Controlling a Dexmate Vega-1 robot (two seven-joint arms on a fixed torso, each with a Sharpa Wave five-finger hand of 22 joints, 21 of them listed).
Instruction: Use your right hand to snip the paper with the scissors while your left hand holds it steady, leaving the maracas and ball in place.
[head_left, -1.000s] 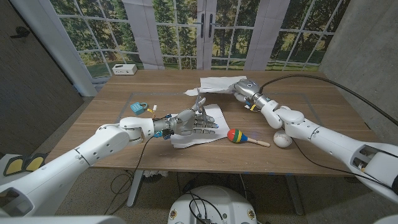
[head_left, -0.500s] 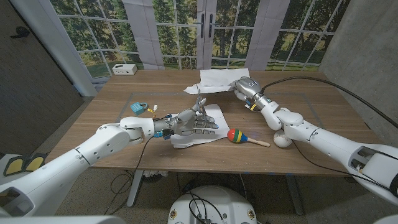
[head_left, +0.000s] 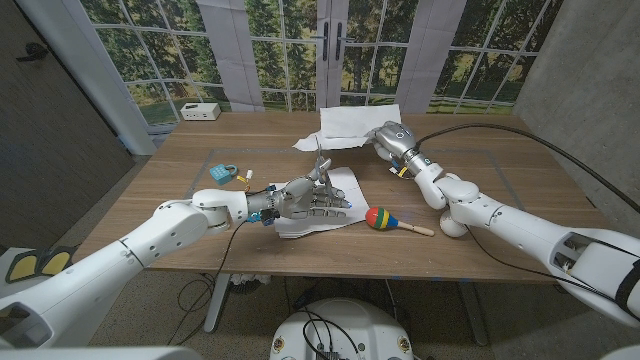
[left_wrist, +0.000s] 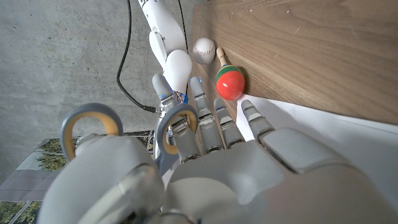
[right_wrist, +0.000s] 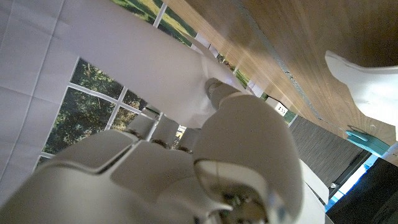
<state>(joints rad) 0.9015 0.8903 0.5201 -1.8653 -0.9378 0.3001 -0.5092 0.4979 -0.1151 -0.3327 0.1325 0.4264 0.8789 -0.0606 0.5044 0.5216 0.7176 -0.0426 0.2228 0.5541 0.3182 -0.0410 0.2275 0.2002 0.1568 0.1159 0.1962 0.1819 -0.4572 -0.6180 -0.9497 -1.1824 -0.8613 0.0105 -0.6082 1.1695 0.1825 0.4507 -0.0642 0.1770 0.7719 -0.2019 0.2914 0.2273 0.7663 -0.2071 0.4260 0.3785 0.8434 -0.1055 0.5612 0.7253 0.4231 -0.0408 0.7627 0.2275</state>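
Tabletop inventory, counted by kind
Sitting on table: two paper sheets; one scissors; one maraca; one ball; one padlock.

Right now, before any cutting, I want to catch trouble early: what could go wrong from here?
1. The scissors stand in the left hand, while the right hand is at the far paper, so the roles look swapped.
2. The maraca lies just past the left hand's fingertips; a nudge could likely shift it.
3. The ball sits close by the right arm; a sweep might roll it.
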